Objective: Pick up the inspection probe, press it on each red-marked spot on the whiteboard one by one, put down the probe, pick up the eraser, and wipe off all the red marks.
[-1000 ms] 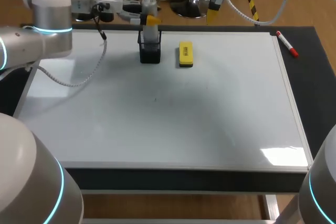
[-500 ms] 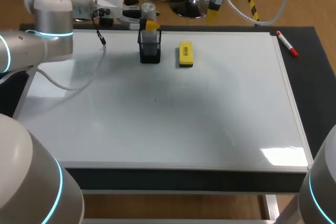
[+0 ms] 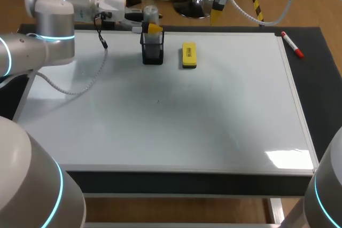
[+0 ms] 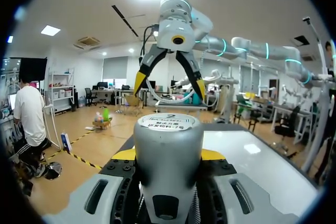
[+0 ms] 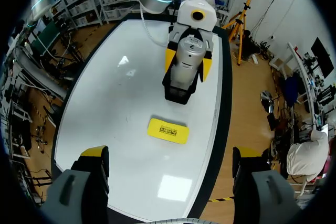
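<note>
The grey cylindrical probe [image 3: 151,14] stands upright with its lower end inside the black holder [image 3: 153,52] at the far edge of the whiteboard [image 3: 214,121]. My left gripper [image 3: 151,27] is shut on the probe, with one yellow tip on each side. In the left wrist view the probe [image 4: 168,145] fills the space between the fingers. The yellow eraser [image 3: 189,55] lies flat just right of the holder. My right gripper [image 3: 218,1] hangs open high beyond the far edge, to the right of the eraser [image 5: 167,130] and the probe [image 5: 188,59]. I see no red marks on the board.
A red marker [image 3: 292,45] lies on the dark table surface off the board's far right corner. A grey cable [image 3: 80,81] from my left arm droops over the board's far left part.
My left gripper has come down a little with the probe, sinking it deeper into the black holder. The right gripper has kept still.
</note>
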`<state>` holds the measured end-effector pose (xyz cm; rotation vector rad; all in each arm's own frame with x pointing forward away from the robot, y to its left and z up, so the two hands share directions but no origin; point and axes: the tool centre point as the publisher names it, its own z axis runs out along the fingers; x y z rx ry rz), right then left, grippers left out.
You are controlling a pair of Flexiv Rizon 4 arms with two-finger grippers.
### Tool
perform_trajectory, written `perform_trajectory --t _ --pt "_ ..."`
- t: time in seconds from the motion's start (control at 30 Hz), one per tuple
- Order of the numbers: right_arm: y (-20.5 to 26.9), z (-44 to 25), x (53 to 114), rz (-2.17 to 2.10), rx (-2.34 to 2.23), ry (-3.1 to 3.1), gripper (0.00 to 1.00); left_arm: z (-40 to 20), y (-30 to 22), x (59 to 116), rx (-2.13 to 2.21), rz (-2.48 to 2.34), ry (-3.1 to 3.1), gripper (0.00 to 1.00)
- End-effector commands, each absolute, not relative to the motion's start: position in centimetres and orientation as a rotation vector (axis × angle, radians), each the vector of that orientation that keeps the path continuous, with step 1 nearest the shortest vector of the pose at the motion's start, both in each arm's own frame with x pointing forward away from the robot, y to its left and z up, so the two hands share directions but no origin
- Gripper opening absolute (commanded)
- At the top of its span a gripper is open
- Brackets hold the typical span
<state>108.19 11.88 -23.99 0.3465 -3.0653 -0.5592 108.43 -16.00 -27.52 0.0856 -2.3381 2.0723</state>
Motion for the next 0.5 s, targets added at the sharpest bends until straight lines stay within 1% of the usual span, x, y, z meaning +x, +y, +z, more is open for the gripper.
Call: perform_trajectory --t 0.03,0.23,0.27,0.3,0.43,0.47,0.5 --pt "11.86 -23.86 108.31 -0.551 0.348 -3.063 1.0 -27.8 -15.89 108.55 0.082 2.074 -2.331 0.0" --pt "11.86 -23.86 108.31 -0.551 0.348 -3.063 1.0 -27.99 -15.85 108.49 0.092 2.077 -2.327 0.0" --pt "11.86 -23.86 108.31 -0.551 0.348 -3.063 1.0 -28.0 -15.84 108.49 0.093 2.08 -2.326 0.11" --pt "11.86 -23.86 108.31 -0.551 0.348 -3.063 1.0 -28.0 -15.83 108.49 0.092 2.082 -2.324 0.25" --pt "11.86 -23.86 108.31 -0.551 0.348 -3.063 1.0 -28.02 -15.81 108.47 0.091 2.08 -2.325 0.46" --pt "11.86 -23.86 108.31 -0.551 0.348 -3.063 1.0 -28.03 -15.8 108.46 0.092 2.079 -2.325 0.65" --pt "11.86 -23.86 108.31 -0.551 0.348 -3.063 1.0 -28.03 -15.79 108.43 0.092 2.079 -2.325 0.81"
